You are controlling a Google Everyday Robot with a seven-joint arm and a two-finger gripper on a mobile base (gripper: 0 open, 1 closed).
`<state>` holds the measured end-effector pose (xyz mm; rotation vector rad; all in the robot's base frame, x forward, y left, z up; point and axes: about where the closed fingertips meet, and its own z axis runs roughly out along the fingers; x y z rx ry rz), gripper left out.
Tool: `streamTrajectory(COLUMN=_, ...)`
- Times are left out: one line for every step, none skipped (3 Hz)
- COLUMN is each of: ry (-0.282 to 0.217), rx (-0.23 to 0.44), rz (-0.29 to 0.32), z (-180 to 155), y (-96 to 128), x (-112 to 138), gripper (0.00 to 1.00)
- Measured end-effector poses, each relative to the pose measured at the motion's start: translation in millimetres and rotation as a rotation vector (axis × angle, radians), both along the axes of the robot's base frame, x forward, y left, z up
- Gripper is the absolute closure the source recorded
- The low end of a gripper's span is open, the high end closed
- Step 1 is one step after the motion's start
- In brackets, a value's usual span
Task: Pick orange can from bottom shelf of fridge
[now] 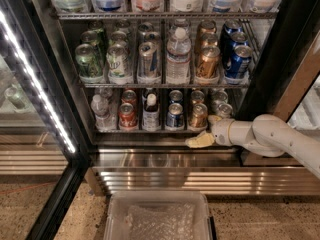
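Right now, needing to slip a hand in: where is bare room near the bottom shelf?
The ledge under the bottom shelf lies bare left of the tool, which sits at the rail below the orange can. The shelf is packed.

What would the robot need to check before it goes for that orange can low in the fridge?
1. Door of the fridge open: ok.
2. The orange can upright at the front of the bottom shelf: ok.
3. The gripper close, just below and in front of that can: ok.
4. Can held: not ok.
5. Room beside the blue can and silver can: cannot tell.
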<state>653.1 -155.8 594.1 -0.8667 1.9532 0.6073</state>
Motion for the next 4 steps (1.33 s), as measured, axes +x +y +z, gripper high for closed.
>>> streamTrajectory(ry=0.001, rx=-0.021, rz=0.012, z=-6.8, y=2.2, x=5.3, gripper=0.02)
streamTrajectory(ry=-0.019, rx=-0.025, rz=0.018, z=-10.3, y=8.7, x=14.1, gripper=0.12)
streamTrajectory(ry=-0.065, rx=-0.014, rz=0.051, z=-6.6, y=29.8, x=30.7, gripper=0.19)
streamTrajectory(ry=-0.096, rx=-0.002, rz=0.055, z=-1.1, y=35.4, x=39.2, gripper=0.27)
